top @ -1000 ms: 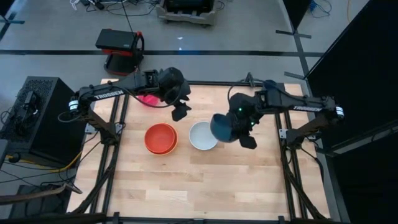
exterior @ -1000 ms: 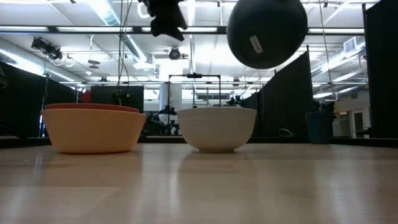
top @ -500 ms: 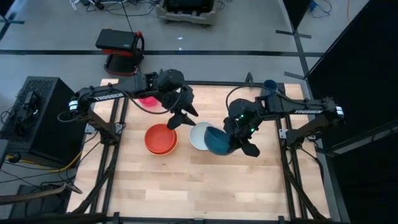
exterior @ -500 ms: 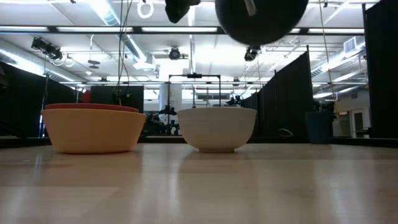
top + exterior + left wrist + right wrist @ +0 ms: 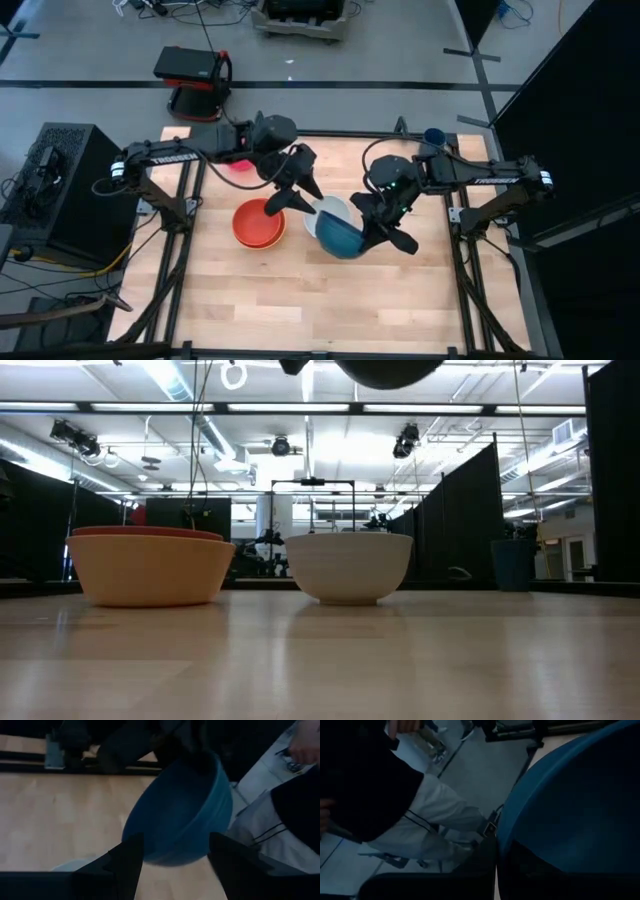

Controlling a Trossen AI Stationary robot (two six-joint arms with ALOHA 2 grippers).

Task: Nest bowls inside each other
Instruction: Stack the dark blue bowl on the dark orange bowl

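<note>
A teal-blue bowl (image 5: 336, 236) hangs over the near right part of the pale white bowl (image 5: 322, 210), with my right gripper (image 5: 368, 228) shut on it. In the low view only its underside (image 5: 388, 369) shows at the top, above the white bowl (image 5: 349, 567). The red bowl (image 5: 259, 222) sits inside the orange bowl (image 5: 150, 572). The pink bowl (image 5: 238, 161) lies at the far left, partly behind my left arm. My left gripper (image 5: 293, 195) hovers open between the red and white bowls, facing the teal bowl (image 5: 180, 815) without touching it. My right gripper holds the teal-blue bowl by its rim (image 5: 503, 834) on the side toward the table's right edge. It reaches in from that side, slanting down. The fingers themselves hide whether one lies inside the bowl. The bowl is lifted clear and tilted.
A small dark blue cup (image 5: 433, 136) stands at the far right corner. The near half of the wooden table (image 5: 300, 300) is bare. A person with pale trousers shows beyond the table in the wrist views.
My right gripper has carried the teal-blue bowl up and toward the table's left and near edges, over the white bowl, tipping its opening upward. My left gripper has swung toward the white bowl and risen, turning as it went. The bowls on the table have stayed put.
</note>
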